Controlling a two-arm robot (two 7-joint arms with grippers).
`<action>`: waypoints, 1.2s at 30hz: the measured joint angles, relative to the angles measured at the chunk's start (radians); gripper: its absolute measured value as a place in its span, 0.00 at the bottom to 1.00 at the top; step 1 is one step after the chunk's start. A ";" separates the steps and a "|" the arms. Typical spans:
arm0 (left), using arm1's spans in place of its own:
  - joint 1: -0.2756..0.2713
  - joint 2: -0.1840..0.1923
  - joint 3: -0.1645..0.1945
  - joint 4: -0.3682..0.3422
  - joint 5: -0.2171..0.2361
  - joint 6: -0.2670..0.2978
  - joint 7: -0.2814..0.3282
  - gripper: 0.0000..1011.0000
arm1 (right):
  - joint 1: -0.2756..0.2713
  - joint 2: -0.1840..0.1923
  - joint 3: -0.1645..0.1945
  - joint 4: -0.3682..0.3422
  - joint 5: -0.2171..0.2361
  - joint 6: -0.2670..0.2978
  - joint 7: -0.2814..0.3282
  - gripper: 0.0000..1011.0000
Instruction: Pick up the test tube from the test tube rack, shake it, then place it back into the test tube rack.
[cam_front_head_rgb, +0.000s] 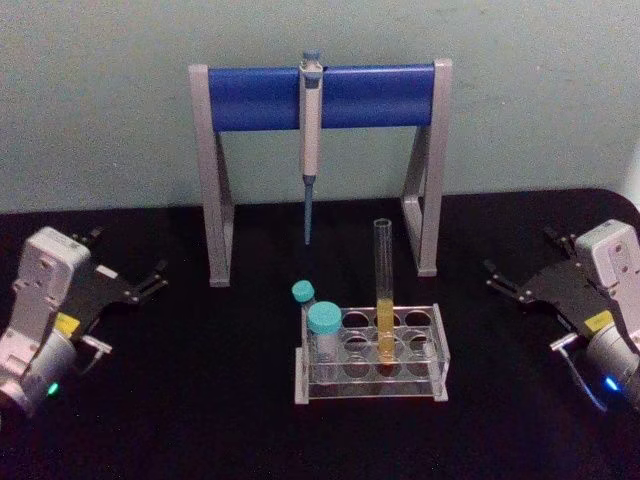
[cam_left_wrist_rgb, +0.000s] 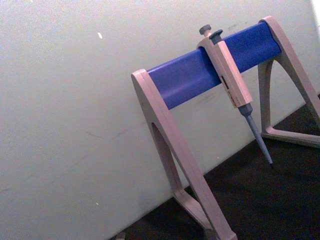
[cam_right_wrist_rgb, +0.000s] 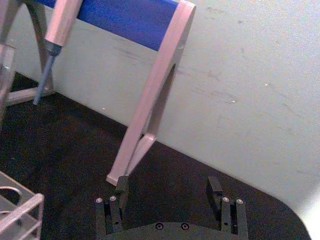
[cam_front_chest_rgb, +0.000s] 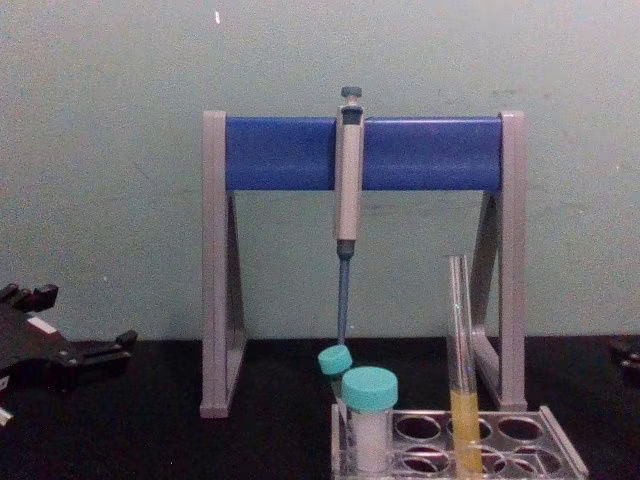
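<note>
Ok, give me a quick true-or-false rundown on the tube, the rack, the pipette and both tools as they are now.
1. The test tube stands in the rack. True.
2. The right tool is shut on the test tube. False: it is open and holds nothing, well off to the rack's right.
3. The pipette hangs from the blue bar of the stand behind the rack. True.
4. The teal-capped vials sit at the rack's right end. False: they are at its left end, left of the test tube.
5. The left tool is open and holds nothing, well off to the rack's left. True.
</note>
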 joint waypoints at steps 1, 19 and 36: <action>0.000 0.000 0.000 0.000 0.000 0.000 0.000 1.00 | -0.007 -0.002 0.004 -0.007 0.007 0.002 0.009 0.99; 0.000 0.000 0.000 0.000 0.000 0.000 0.000 1.00 | -0.055 -0.029 0.043 -0.082 0.156 0.028 0.203 0.99; 0.000 0.000 0.000 0.000 0.000 0.000 0.000 1.00 | 0.005 -0.054 0.047 -0.058 0.291 0.117 0.473 0.99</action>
